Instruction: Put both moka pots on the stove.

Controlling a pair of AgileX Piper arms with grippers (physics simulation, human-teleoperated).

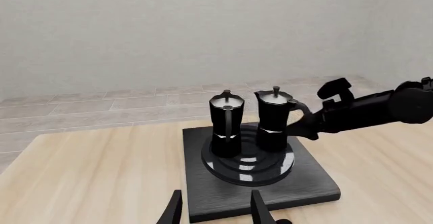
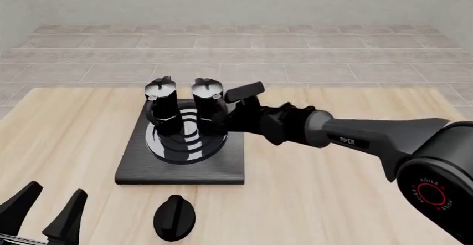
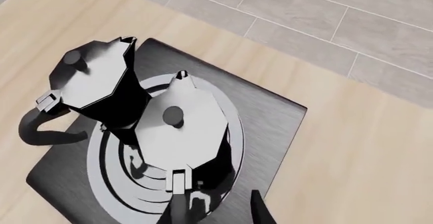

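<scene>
Both moka pots stand upright side by side on the burner rings of the stove [image 2: 221, 167]. The left moka pot [image 2: 161, 109] has its handle turned to the left, and the right moka pot [image 2: 209, 103] turns its handle toward my right arm. My right gripper [image 2: 230, 117] sits at that handle; in the right wrist view its fingers [image 3: 260, 211] are spread apart around the handle [image 3: 177, 183], so it is open. My left gripper [image 2: 46, 214] is open and empty at the table's near left corner, well short of the stove [image 1: 304, 183].
A flat black round knob [image 2: 174, 217] lies on the wooden table just in front of the stove. The right arm [image 2: 347, 137] stretches across the table's middle from the right. Grey tiled floor lies beyond the table's far edge.
</scene>
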